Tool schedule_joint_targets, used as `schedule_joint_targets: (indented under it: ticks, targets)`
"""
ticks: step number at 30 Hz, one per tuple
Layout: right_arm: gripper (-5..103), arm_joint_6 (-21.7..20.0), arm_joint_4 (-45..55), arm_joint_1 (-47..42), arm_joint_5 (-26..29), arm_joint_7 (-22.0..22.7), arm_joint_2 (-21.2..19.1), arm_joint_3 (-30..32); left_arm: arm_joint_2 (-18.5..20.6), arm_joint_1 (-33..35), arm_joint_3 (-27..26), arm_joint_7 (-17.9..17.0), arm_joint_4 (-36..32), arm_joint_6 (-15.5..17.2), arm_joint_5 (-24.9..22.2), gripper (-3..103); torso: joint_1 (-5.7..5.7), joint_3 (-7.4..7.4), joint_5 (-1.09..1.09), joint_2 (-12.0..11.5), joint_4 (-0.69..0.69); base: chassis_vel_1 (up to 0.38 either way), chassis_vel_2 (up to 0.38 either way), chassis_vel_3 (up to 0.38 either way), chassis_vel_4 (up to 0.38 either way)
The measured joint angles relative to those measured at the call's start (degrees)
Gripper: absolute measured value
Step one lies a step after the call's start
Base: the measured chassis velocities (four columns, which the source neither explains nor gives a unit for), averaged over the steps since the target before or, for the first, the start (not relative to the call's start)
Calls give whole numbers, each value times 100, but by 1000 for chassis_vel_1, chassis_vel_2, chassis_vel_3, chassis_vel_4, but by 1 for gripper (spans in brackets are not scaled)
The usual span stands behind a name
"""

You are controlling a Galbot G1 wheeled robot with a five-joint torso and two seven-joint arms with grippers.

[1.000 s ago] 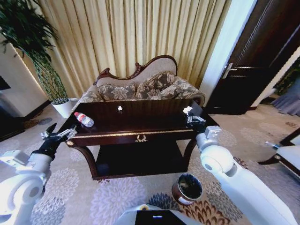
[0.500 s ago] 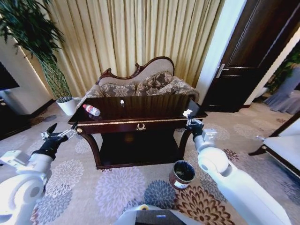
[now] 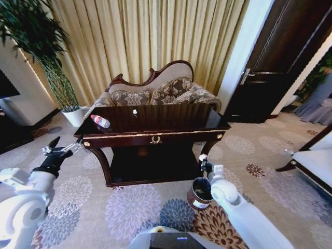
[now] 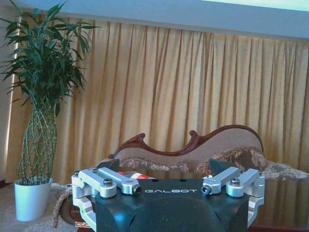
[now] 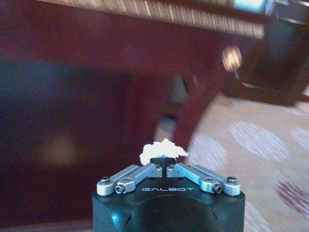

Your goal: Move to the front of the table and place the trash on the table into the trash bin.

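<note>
The dark glossy table point(image 3: 155, 136) stands in front of me. On its left end lies the clear bottle point(image 3: 100, 121) with a red cap, and a small whitish wad point(image 3: 135, 111) sits near the back edge. The brown trash bin point(image 3: 199, 193) with a black liner stands on the carpet by the table's right front leg. My right gripper point(image 3: 203, 162) hangs just above the bin's far rim, shut on a white crumpled wad point(image 5: 163, 150). Off the table's left front corner, my left gripper point(image 3: 54, 153) is held open and empty.
An ornate sofa point(image 3: 155, 92) sits behind the table against gold curtains. A potted plant point(image 3: 49, 62) stands at the back left and a dark door point(image 3: 280, 67) at the right. Patterned carpet lies open in front of the table.
My right gripper has come down from the table's right corner to just above the bin, still holding the white wad. The head camera has shifted. The left arm has kept its pose.
</note>
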Motion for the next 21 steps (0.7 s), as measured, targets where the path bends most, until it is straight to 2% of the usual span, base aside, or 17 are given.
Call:
schedule_joint_targets:
  ticks: [2, 7, 10, 11, 13, 17, 18, 21]
  targets:
    - [0, 140, -924, 319, -458, -65, 221, -13, 1, 24, -49, 4, -16, -3, -33, 100, 0, 0, 1, 0, 0, 0, 0, 0, 0]
    - [0, 350, -2006, 727, -1028, -99, 504, -20, -47, 77, -83, 23, -30, -33, -47, 100, 3, 2, 2, -2, 1, 0, 0, 0, 0]
    - [-3, 357, -2213, 768, -1202, -96, 586, -27, -64, 86, -96, 28, -30, -42, -48, 100, 3, 2, 1, -2, 0, 0, 0, 0, 0]
    - [1, 357, -2232, 739, -1276, -97, 599, -34, -64, 87, -120, 35, -28, -45, -61, 100, 3, 1, 1, -2, -1, 0, 0, 0, 0]
    - [1, 357, -2232, 719, -1301, -96, 600, -36, -62, 87, -133, 40, -23, -46, -70, 100, 2, 1, 1, -1, 0, 0, 0, 0, 0]
    - [23, 401, -2240, 659, -1377, -73, 582, -17, -81, 82, -124, 73, 16, -80, -65, 100, 2, 1, 0, -1, -1, 0, 0, 0, 0]
    - [23, 401, -2240, 659, -1377, -73, 582, -17, -81, 82, -124, 73, 16, -80, -65, 100, 2, 1, 0, -1, -1, 0, 0, 0, 0]
    - [39, 428, -2139, 625, -1377, -57, 531, -2, -112, 83, -60, 95, 18, -134, -17, 100, 2, 1, 0, -1, -1, 0, 0, 0, 0]
